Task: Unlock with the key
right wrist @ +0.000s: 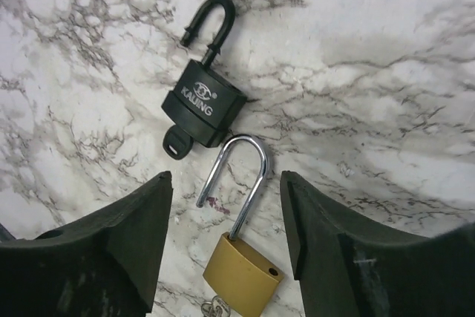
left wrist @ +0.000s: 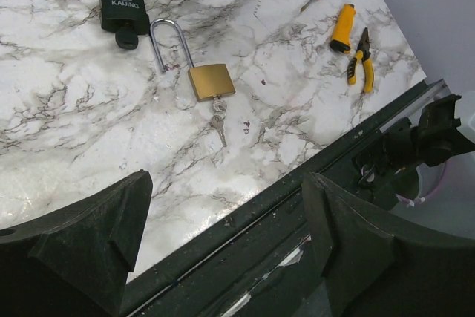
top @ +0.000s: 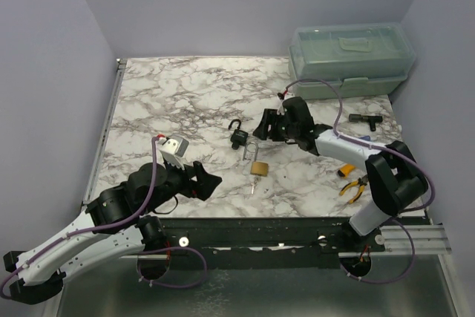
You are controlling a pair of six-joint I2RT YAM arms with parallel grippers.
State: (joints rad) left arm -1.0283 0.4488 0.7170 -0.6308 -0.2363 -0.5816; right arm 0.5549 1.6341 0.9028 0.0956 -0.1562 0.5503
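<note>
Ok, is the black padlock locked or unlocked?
Unlocked. In the right wrist view the black padlock has one shackle leg lifted clear of its body, and a key sits in its base.

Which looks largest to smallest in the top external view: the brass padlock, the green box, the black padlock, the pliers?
1. Green box.
2. Brass padlock, slightly longer thanks to its tall shackle.
3. Black padlock and pliers: too alike to rank.
</note>
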